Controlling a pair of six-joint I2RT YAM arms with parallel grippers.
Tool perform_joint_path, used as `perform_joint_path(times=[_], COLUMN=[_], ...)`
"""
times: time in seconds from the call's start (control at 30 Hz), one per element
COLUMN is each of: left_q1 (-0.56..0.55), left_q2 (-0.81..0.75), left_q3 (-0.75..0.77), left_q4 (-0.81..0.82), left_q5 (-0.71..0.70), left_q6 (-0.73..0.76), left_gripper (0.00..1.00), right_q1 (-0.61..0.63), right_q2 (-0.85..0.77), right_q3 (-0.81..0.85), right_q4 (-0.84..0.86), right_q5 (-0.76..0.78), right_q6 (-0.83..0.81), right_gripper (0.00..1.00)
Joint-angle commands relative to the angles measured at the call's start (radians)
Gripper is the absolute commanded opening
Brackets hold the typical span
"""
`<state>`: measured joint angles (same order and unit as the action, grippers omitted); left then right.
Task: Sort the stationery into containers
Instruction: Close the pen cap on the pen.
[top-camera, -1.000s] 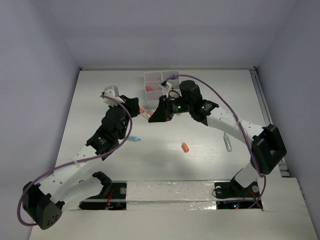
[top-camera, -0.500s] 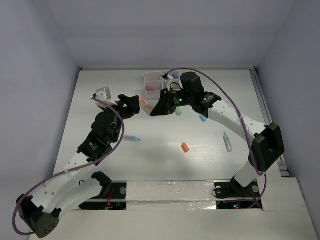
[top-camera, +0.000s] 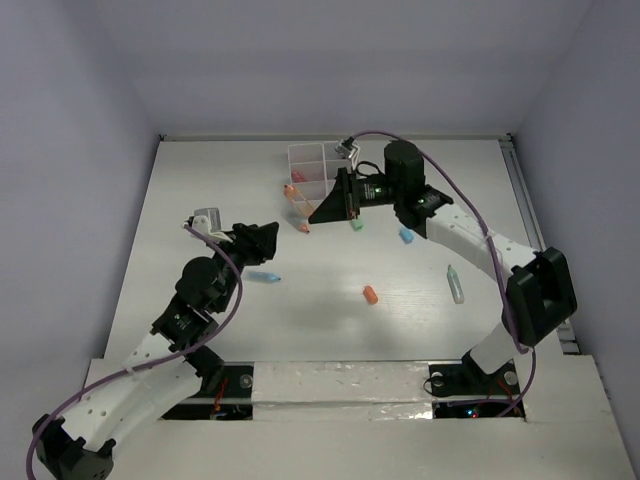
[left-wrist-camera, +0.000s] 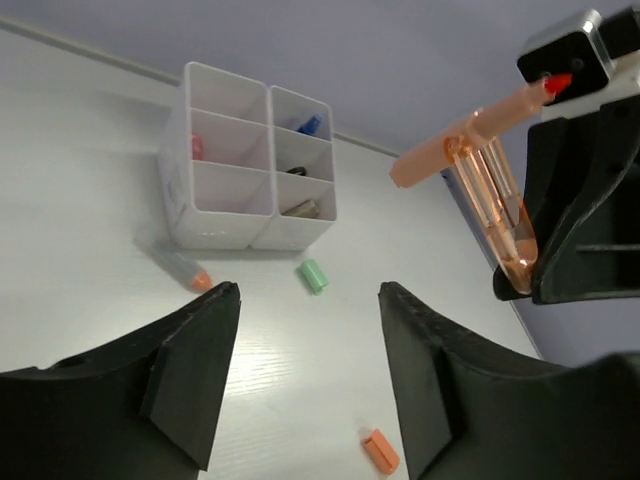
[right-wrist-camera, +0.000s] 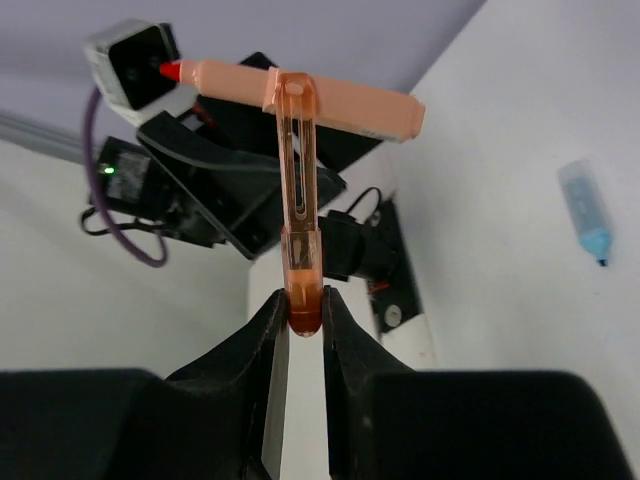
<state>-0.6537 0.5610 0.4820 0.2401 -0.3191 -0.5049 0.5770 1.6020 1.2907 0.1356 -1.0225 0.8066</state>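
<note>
Right fingers (right-wrist-camera: 262, 360) pinch an orange marker (right-wrist-camera: 300, 100) by its clip, aloft near the organiser (left-wrist-camera: 215, 215) at the table's (top-camera: 200, 180) far edge; left fingers (left-wrist-camera: 190, 370) hang spread, empty. We judge sorting partway: several compartments filled, green bit (left-wrist-camera: 313, 275) and bottle (top-camera: 456, 285) loose.

Looking for print, nothing legible anywhere. Plain white walls on the box (left-wrist-camera: 215, 215), no label to read. Bare orange on the marker (right-wrist-camera: 330, 100), no brand or number showing. Small bits scattered over the surface (top-camera: 300, 320): too tiny to make out any lettering.
</note>
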Motion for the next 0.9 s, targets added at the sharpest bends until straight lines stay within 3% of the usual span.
perform_joint_path(times=[0.0,0.07,0.43,0.87], left_q1=[0.002,0.002,-0.007,-0.049], left_q2=[0.007,0.017,0.05,0.103], left_q3=[-0.016,-0.022,-0.025,0.032], left_q4=[0.235,0.283,0.473,0.515], left_q5=[0.15,0.199,0.296,0.354], left_q6=[0.051,0.061,0.077,0.126], left_gripper=[0.57,0.61,0.58,0.57], right_q1=[0.004,0.004,0.004,0.034], right_q2=[-0.082,-0.096,-0.192,-0.22], right_q3=[-0.036,-0.067,-0.139,-0.165], right_q4=[0.267,0.317,0.413,0.458], right_q5=[-0.073,-0.074,-0.022,-0.007], right_q6=[0.235,0.305,0.402,0.437], right_gripper=[0.0,0.0,0.0,0.0])
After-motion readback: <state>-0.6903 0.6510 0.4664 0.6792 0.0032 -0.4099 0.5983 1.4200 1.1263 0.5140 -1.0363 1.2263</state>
